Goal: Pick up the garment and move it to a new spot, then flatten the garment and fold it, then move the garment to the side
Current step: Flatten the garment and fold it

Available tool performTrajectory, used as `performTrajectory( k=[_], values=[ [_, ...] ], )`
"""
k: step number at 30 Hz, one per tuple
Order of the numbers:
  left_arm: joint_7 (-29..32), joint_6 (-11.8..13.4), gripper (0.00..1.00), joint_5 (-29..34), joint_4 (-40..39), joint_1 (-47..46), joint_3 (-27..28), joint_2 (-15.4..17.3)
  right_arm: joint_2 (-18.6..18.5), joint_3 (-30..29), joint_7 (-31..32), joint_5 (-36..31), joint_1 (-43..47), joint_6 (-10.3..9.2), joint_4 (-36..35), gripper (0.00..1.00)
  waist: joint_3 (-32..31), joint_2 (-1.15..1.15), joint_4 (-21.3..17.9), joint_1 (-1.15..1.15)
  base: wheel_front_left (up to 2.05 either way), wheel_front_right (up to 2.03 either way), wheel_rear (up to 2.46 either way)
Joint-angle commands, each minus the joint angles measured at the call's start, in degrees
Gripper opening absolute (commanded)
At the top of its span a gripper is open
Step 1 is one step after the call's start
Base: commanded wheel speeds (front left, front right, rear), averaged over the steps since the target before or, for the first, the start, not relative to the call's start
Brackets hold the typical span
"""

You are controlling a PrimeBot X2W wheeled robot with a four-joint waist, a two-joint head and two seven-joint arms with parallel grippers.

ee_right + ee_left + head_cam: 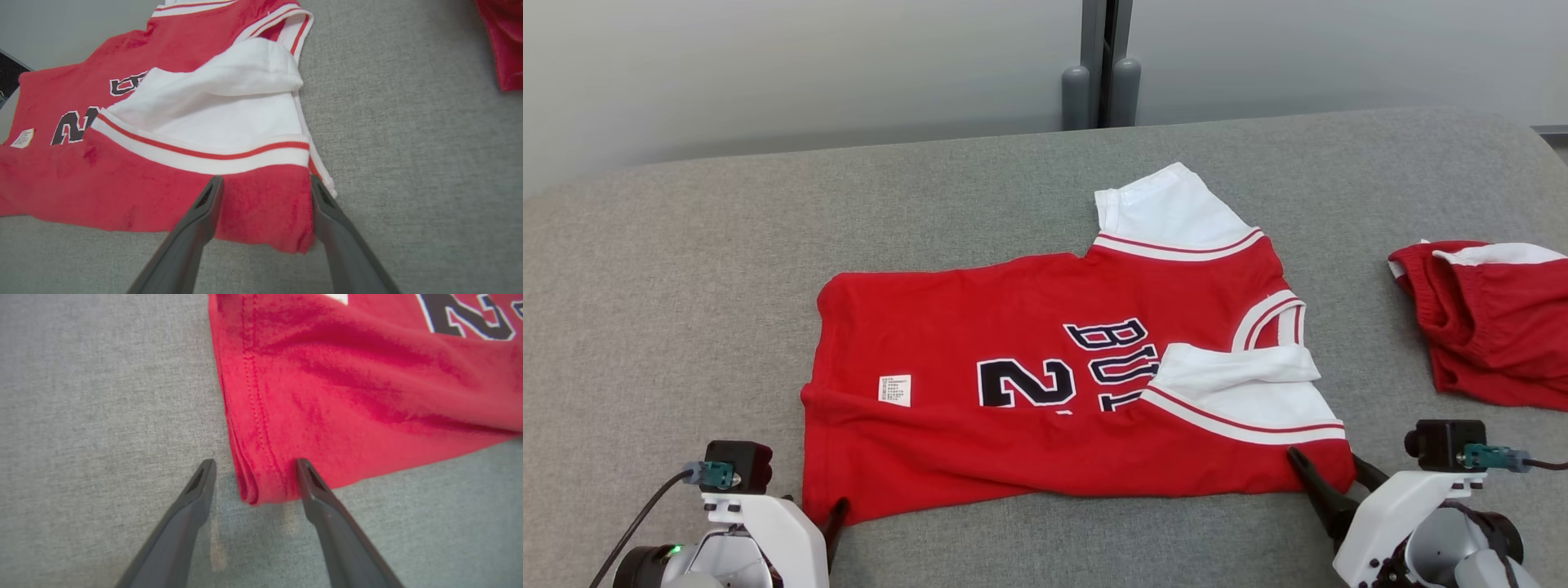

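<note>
The garment [1045,359] is a red jersey with white sleeves and dark lettering, lying fairly flat on the grey padded surface [686,286] with its near sleeve folded inward. My left gripper [829,510] sits at the jersey's near left hem corner. In the left wrist view the left gripper [255,463] is open, its fingers straddling that corner of the garment [347,375]. My right gripper [1327,459] is at the near right corner, below the white sleeve. In the right wrist view the right gripper [265,179] is open with the red corner of the garment [122,171] between its fingers.
A second red piece of clothing [1486,327] lies bunched at the right edge, also seen as the red cloth [506,49] in the right wrist view. Two grey posts [1098,90] stand behind the far edge, against a pale wall.
</note>
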Motion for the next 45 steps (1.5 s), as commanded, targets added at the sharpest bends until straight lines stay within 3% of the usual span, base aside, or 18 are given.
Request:
performTrajectory(
  k=[1,4,5,6,7,8,9,10,19,30,45],
  values=[
    [0.52,-0.32,1.0,-0.44,0.72,-0.74,0.14,-0.2,0.4,-0.43,0.92,-0.53,0.78,0.0,-0.1,1.0,0.09,0.0,-0.09,0.0,0.0,0.0,0.0],
    [3.01,-1.41,1.0,-1.59,1.85,-0.67,-0.8,-0.41,1.24,-1.42,2.69,-1.46,0.98,0.0,-0.59,1.0,0.43,0.0,-0.2,0.0,0.0,0.0,0.0],
    [3.17,-1.73,1.0,-2.05,1.86,-0.67,-0.73,-0.67,1.62,-1.65,3.1,-1.64,1.22,0.0,-0.82,0.8,0.53,0.0,-0.21,0.0,0.0,0.0,0.0],
    [3.48,-2.1,1.0,-2.42,1.75,-0.64,-0.67,-0.86,1.87,-1.84,3.52,-1.88,1.46,0.0,-1.06,0.48,0.62,0.0,-0.2,0.0,0.0,0.0,0.0],
    [3.57,-2.48,0.87,-2.63,1.65,-0.71,-0.68,-0.86,2.0,-2.04,3.92,-2.05,1.59,0.0,-1.34,0.34,0.72,0.0,-0.19,0.0,0.0,0.0,0.0],
    [3.28,-2.62,0.65,-2.53,1.49,-0.89,-0.65,-0.82,2.12,-2.23,4.15,-2.33,1.65,0.01,-1.63,0.23,0.78,0.0,-0.17,0.0,0.0,0.0,0.0],
    [2.9,-2.79,0.08,-2.41,1.28,-1.01,-0.5,-0.82,2.22,-2.4,4.36,-2.52,1.71,0.01,-1.91,0.0,0.84,0.0,-0.16,0.0,0.0,0.0,0.0],
    [2.83,-2.96,0.0,-2.49,1.16,-0.99,-0.43,-0.77,2.29,-2.55,4.54,-2.57,1.87,0.0,-2.22,0.0,0.86,0.0,-0.16,0.0,0.0,0.0,0.0],
    [2.52,-1.96,0.0,-2.64,-2.19,-0.33,1.16,2.79,1.11,-4.35,6.19,-1.81,2.23,0.0,-5.8,0.0,0.39,0.0,-0.11,0.0,0.0,0.0,0.0],
    [7.68,0.64,0.0,-4.05,-13.7,3.33,1.23,9.88,-2.47,-6.11,13.82,0.02,7.73,0.0,-13.6,0.0,-1.73,0.0,0.98,0.0,0.0,0.0,0.0],
    [12.77,4.42,0.0,-7.12,-25.0,10.25,0.05,15.58,0.93,-13.18,23.98,-3.08,21.89,0.0,-28.52,0.0,-4.26,0.0,1.07,0.0,0.0,0.0,0.0]
  ],
)
